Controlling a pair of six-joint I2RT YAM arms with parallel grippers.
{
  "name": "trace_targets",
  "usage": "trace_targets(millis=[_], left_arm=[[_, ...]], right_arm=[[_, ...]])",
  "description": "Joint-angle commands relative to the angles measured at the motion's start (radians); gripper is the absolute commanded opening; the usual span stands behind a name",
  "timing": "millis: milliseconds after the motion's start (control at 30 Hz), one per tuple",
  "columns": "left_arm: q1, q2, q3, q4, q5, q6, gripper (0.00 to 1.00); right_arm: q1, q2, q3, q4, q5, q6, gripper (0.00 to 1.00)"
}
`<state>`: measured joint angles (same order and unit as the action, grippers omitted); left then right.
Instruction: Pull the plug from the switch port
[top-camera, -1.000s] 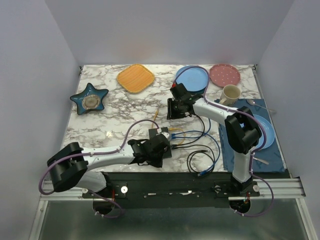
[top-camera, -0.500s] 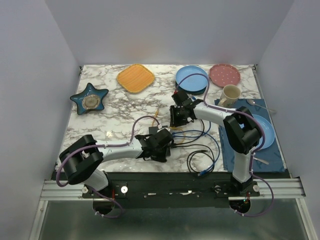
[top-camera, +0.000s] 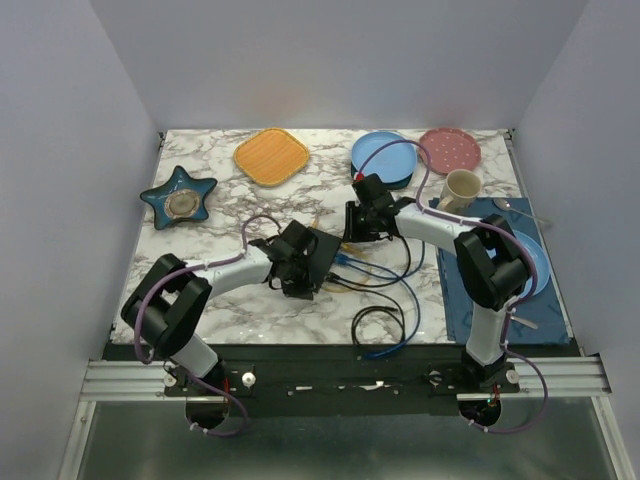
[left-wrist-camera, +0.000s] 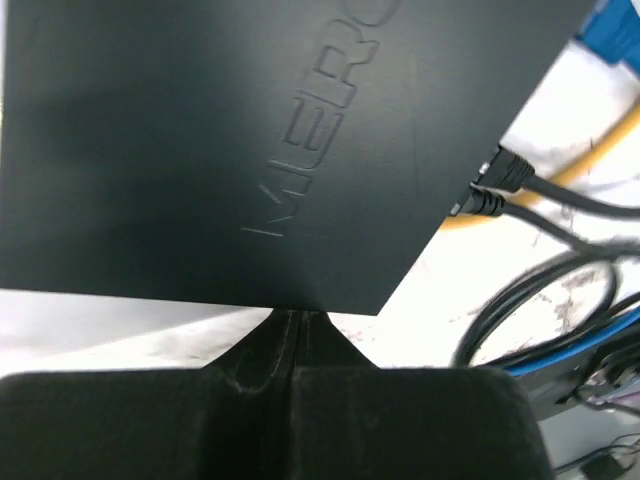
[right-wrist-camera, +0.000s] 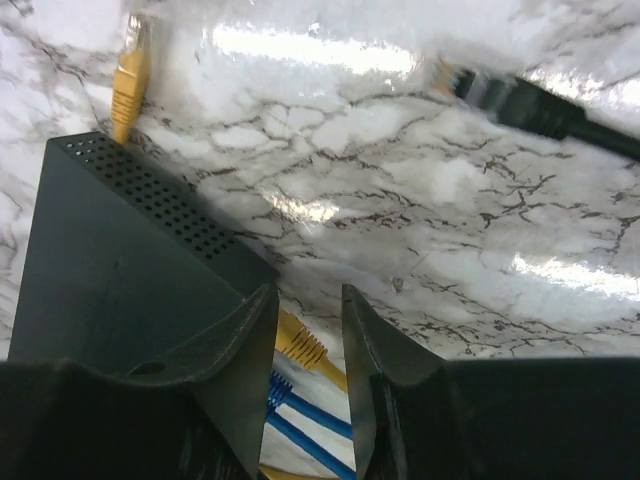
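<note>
The left end effector (left-wrist-camera: 295, 325) has its two fingers pressed together with nothing between them. The switch (left-wrist-camera: 220, 130) lies flat on the worktop (right-wrist-camera: 400, 180) straight ahead of it, one corner right at the fingertips. I cannot tell whether they touch. Raised lettering runs across the lid. On the switch's edge, ahead and to the right of this end effector, two black plugs (left-wrist-camera: 507, 170) sit in sockets side by side.

The right end effector (right-wrist-camera: 308, 292) has its fingers parted by a narrow gap. The same switch lies just to its left, and the vented corner reaches the left finger. A yellow plug (right-wrist-camera: 300, 345) shows in the gap, touching neither finger as far as can be seen. Whether it sits in a port is hidden. Two blue cables (right-wrist-camera: 300, 405) run under it. Ahead and to the left, past the switch's corner, lies a second, loose yellow plug (right-wrist-camera: 130, 80). Ahead and to the right lies one loose black plug (right-wrist-camera: 500, 95).

That makes one switch, two seated black plugs, two yellow plugs, one loose black plug and two blue cables.
</note>
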<state>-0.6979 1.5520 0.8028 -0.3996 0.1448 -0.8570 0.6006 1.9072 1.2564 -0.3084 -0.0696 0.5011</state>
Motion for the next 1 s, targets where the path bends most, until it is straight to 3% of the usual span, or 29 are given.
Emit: trace_targets(millis=[0, 267, 400, 667, 967], left_arm=[[0.115, 0.088, 0.099, 0.058, -0.076, 0.032, 0.00], [0.210, 0.233, 0.327, -0.018, -0.044, 0.075, 0.00], [0.250, 0.296, 0.412, -0.059, -0.045, 0.088, 0.00], [0.388, 0.316, 0.430, -0.059, -0.016, 0.095, 0.00], [0.413, 0.263, 0.370, -0.062, 0.010, 0.099, 0.00]], right_arm=[[0.042, -0.011, 0.040, -0.069, -0.196, 0.037, 0.42], [0.041, 0.033, 0.112, -0.069, -0.245, 0.063, 0.42], [0.038, -0.010, 0.123, -0.078, -0.147, 0.077, 0.42], [-0.070, -0.112, 0.051, -0.080, -0.047, 0.085, 0.43], [-0.091, -0.063, -0.107, -0.034, -0.058, 0.100, 0.40]])
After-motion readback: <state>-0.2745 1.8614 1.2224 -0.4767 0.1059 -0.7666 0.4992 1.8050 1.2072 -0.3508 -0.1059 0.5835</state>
